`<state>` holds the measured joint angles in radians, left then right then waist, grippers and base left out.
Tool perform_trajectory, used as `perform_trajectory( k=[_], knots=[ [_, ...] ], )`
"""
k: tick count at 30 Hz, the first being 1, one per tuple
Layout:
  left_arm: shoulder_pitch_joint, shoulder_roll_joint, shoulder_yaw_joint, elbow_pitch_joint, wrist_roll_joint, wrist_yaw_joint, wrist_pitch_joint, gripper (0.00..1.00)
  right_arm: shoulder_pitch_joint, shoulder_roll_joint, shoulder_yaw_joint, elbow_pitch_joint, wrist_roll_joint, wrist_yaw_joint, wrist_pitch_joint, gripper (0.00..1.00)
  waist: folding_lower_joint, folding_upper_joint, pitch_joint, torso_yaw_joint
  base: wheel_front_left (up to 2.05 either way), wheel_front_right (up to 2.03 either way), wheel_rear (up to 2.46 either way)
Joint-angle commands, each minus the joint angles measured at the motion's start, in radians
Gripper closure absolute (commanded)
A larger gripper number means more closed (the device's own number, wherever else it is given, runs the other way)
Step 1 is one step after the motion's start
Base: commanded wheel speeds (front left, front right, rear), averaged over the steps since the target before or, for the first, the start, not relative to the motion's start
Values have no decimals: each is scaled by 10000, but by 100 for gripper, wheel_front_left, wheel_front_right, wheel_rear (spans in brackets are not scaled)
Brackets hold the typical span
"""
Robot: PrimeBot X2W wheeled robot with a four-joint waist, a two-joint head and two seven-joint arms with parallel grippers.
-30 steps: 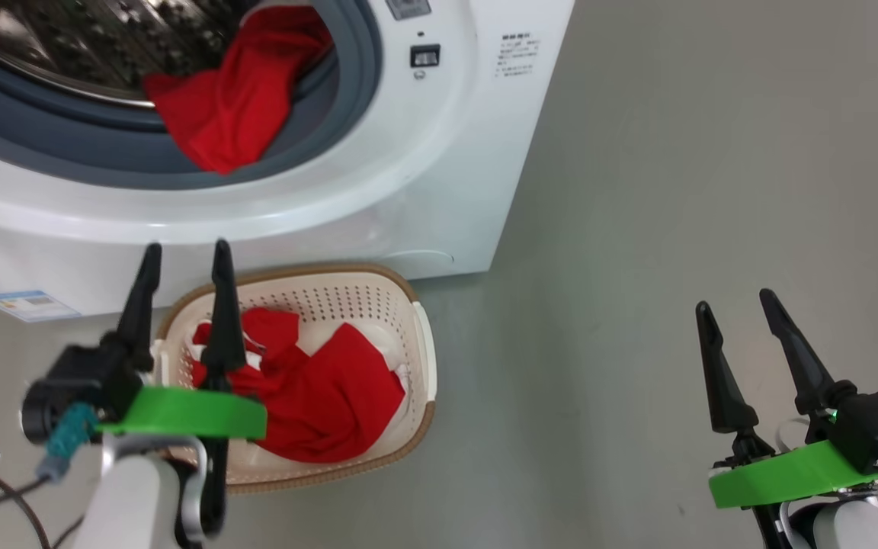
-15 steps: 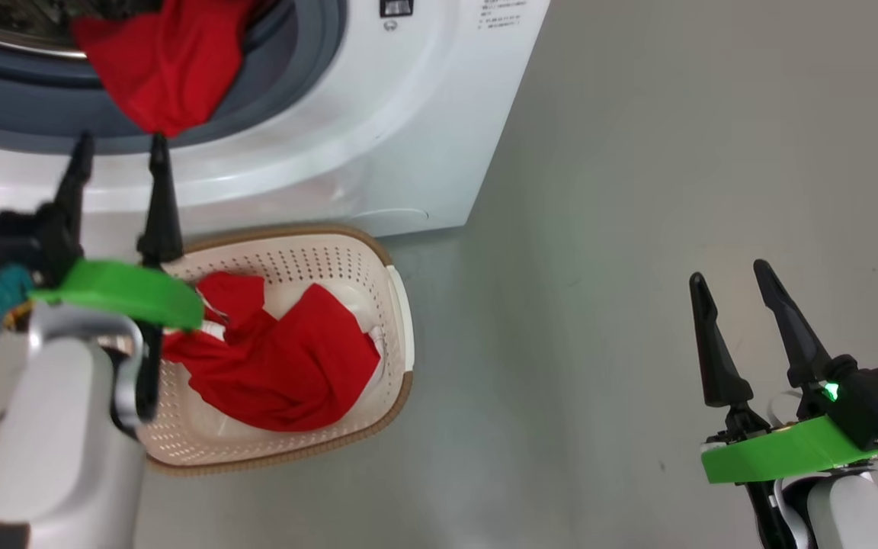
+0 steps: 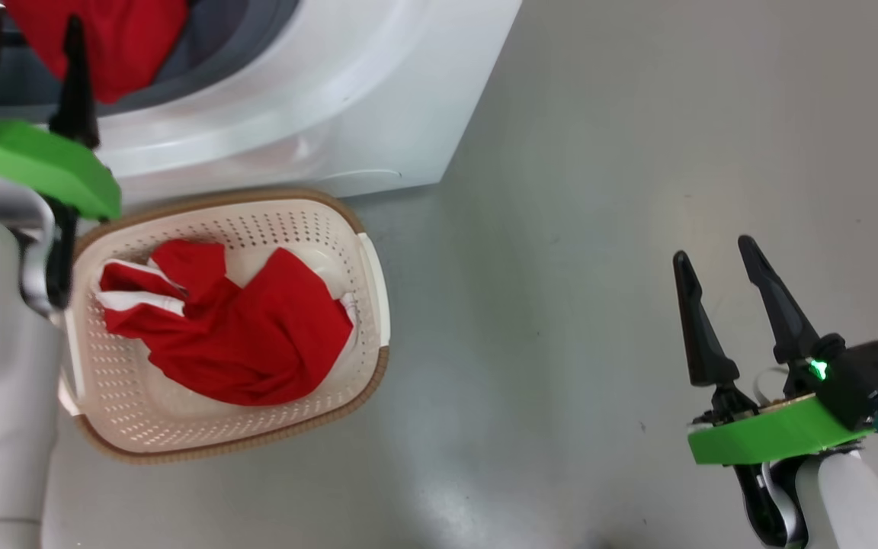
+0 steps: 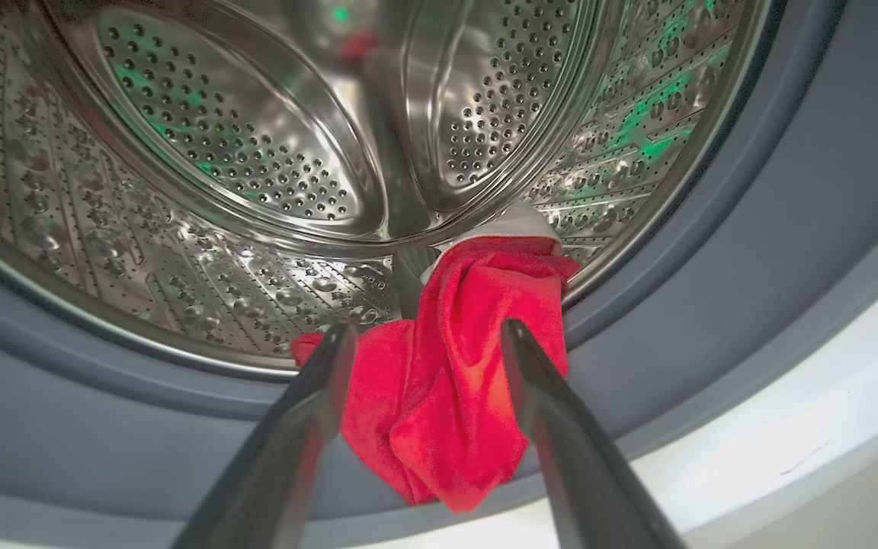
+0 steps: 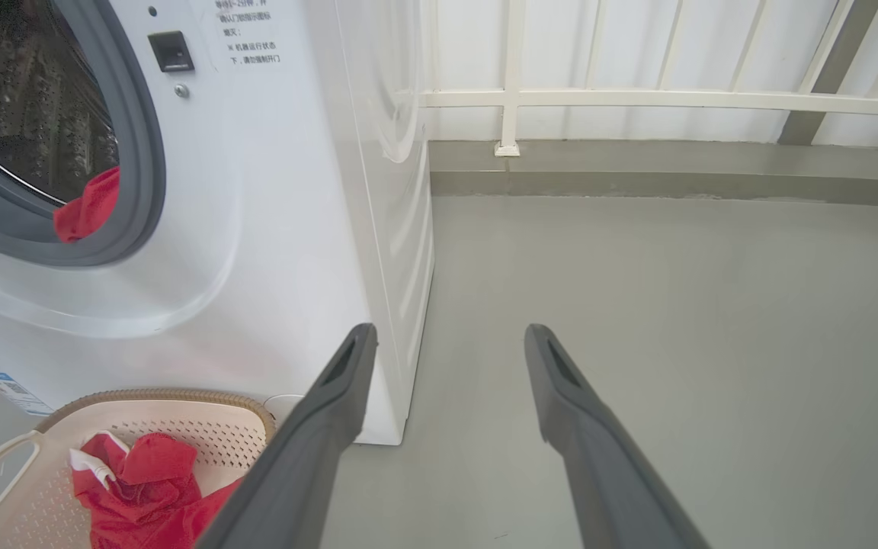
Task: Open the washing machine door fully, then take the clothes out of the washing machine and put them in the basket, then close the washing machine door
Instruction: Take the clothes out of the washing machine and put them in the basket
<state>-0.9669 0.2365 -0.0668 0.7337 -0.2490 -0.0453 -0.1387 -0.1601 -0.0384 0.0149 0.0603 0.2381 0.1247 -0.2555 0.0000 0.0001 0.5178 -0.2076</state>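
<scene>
Clothes (image 3: 233, 335) lie in the basket (image 3: 256, 200); one red garment (image 4: 447, 396) drapes over the lip of the washing machine (image 3: 347, 99). Left gripper (image 4: 427, 329) faces it, fingers apart; right gripper (image 3: 712, 248), also spread and empty, hangs above the floor (image 3: 561, 320).

One white front-loading washing machine (image 3: 317, 99), with one perforated steel drum (image 4: 241, 152) and one grey rubber ring (image 4: 751, 267). One cream perforated basket (image 3: 286, 229). Two lots of red clothing: one red garment (image 4: 447, 396) over the drum's lip, one red heap (image 3: 241, 343) with white trim in the basket, number of pieces there unclear. Two hands, left hand (image 4: 427, 328) and right hand (image 3: 712, 248), two dark fingers apiece, four in all. One small blue label (image 5: 4, 385)
</scene>
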Motion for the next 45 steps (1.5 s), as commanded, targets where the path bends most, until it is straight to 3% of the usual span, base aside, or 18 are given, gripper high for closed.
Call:
perform_trajectory(
  k=[1,19,31,40,41,42,43,44,45],
  knots=[
    [-392,542,117,5,86,-59,153,0,-220,-118,255,-238,53,60,-63,0,0,-1,220,-184,0,0,0],
    [-3309,1167,-694,2581,353,-438,2634,0,-520,-118,764,-105,-10,60,-63,0,0,-1,703,-876,0,0,0],
    [-3902,1402,-1076,3774,426,-499,3897,0,-467,-118,1008,-101,-48,60,-63,0,0,-1,661,-1178,0,0,0],
    [-3907,1538,-1199,4309,370,-430,4043,0,-377,-118,1092,-65,43,60,-63,0,0,-1,579,-1365,0,0,0],
    [-3921,1548,-1224,4352,372,-432,4060,4,-376,-118,1096,-69,53,60,-63,0,0,-1,583,-1371,0,0,0],
    [-3935,1554,-1247,4387,370,-439,4070,53,-373,-118,1100,-73,66,60,-63,0,0,-1,584,-1377,0,0,0],
    [-3948,1552,-1258,4424,350,-452,4084,80,-370,-118,1104,-76,77,60,-63,0,0,-1,583,-1380,0,0,0],
    [-3961,1550,-1278,4471,335,-470,4128,100,-367,-118,1108,-77,91,60,-63,0,0,-1,584,-1382,0,0,0],
    [-3971,1554,-1308,4522,333,-485,4187,100,-364,-118,1114,-78,104,60,-63,0,0,-1,584,-1383,0,0,0]
  ],
)
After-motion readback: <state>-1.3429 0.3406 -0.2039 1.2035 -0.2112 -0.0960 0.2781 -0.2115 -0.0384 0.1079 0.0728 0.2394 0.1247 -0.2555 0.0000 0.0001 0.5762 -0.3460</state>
